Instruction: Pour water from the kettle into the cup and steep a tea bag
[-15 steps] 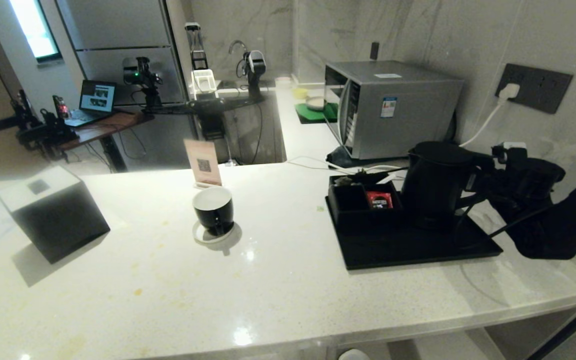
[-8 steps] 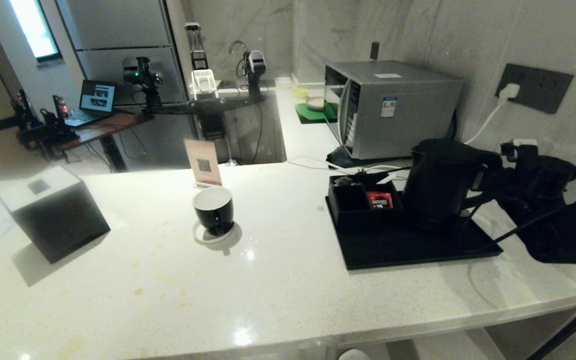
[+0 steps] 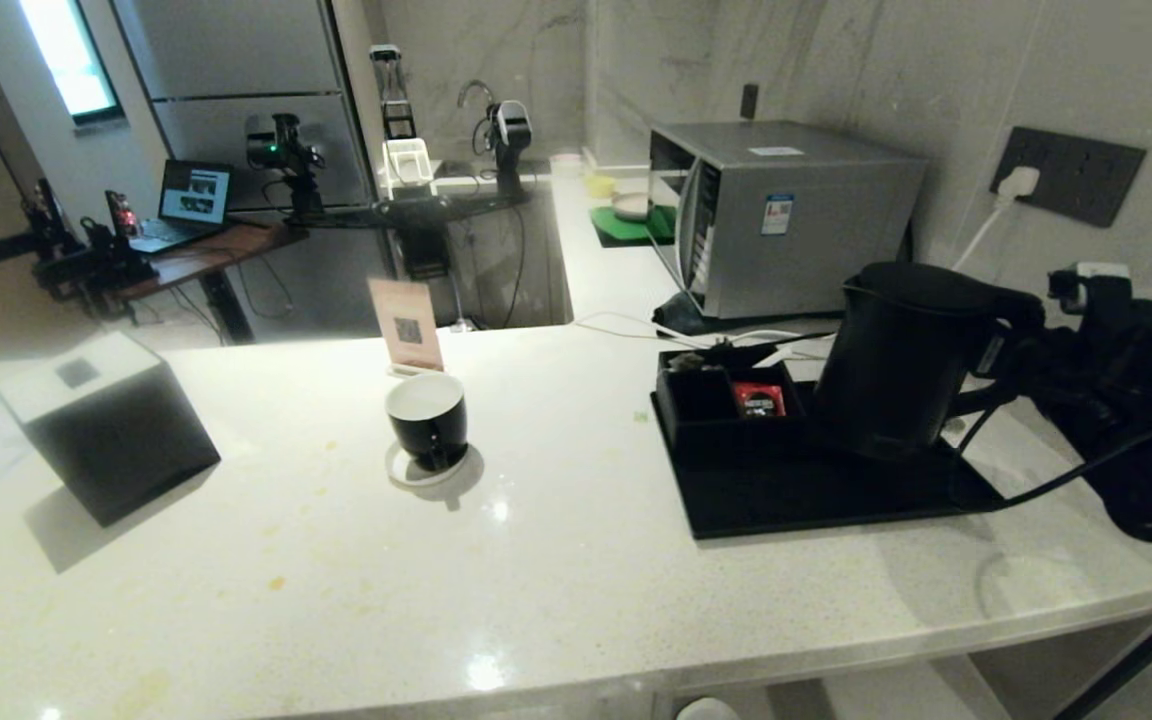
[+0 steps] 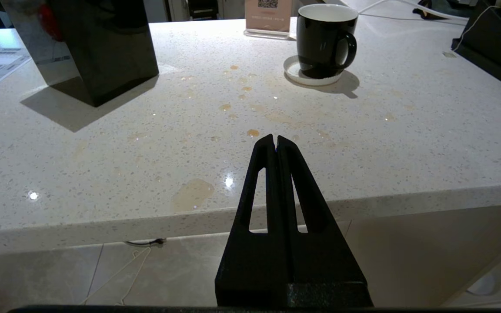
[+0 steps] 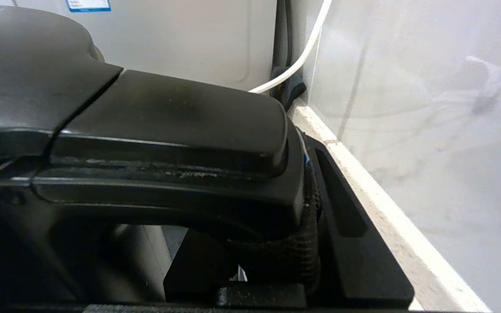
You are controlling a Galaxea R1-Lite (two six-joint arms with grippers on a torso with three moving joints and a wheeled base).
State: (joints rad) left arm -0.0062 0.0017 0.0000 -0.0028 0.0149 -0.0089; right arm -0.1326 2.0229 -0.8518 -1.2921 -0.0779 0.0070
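right gripper – clamped on the electric kettle handle, kettle tilted over black tray | left gripper – fingers together, near counter edge | black mug upright on white coaster, well apart from kettle

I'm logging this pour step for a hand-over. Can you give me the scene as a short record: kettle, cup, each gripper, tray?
kettle: black kettle, held by its handle, tilted, above the tray
cup: black cup, white inside, upright on a coaster, left of the tray
right gripper: right gripper shut on the kettle handle
left gripper: left gripper shut, empty, at the counter's near edge
tray: black tray holding a compartment box with a red packet
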